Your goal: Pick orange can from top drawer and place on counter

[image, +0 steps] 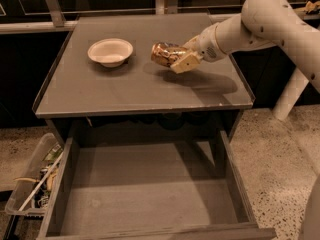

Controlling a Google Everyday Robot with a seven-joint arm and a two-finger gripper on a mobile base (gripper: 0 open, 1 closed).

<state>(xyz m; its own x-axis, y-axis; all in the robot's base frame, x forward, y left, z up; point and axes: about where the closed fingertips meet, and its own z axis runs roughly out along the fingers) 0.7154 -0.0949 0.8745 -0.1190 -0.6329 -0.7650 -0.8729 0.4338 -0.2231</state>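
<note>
Orange can [164, 54], tipped sideways, is gripped in my pincer [175, 61] low over the desk [125, 91], which I judge ready for setting down. Below, the top drawer [145, 184] stands pulled open, a clear bin [30, 179] beside it. A white bowl [110, 51] rests well apart, not blocking.

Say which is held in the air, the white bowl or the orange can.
The orange can: the pincer grips it above the counter, while the white bowl rests on the counter.
</note>
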